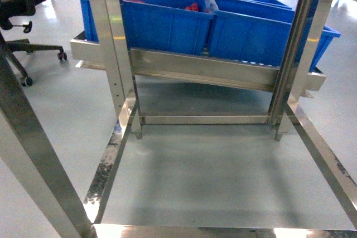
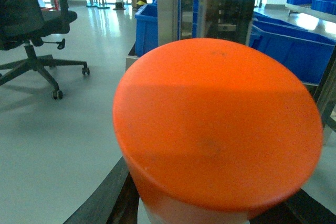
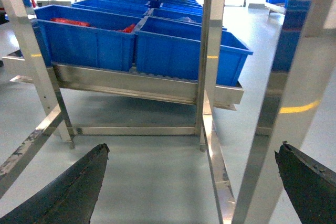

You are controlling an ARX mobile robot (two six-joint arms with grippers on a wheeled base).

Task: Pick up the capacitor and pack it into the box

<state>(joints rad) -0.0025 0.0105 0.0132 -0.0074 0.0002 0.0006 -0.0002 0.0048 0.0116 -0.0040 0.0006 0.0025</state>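
Observation:
In the left wrist view a fat cylinder with an orange end and a pale body, the capacitor (image 2: 215,124), fills most of the frame. My left gripper (image 2: 210,217) is shut on it, with one dark finger (image 2: 107,203) at its lower left and the other just showing at the lower right. My right gripper (image 3: 194,148) hangs open over bare grey floor, its dark fingertips (image 3: 86,174) far apart with nothing between them. Neither gripper shows in the head view. The box is out of view.
A steel rack (image 1: 201,69) carries rows of large blue bins (image 1: 167,23), some with red parts inside. Its upright posts (image 1: 111,43) and floor rails (image 1: 326,154) frame grey floor. An office chair (image 2: 31,30) stands to the left.

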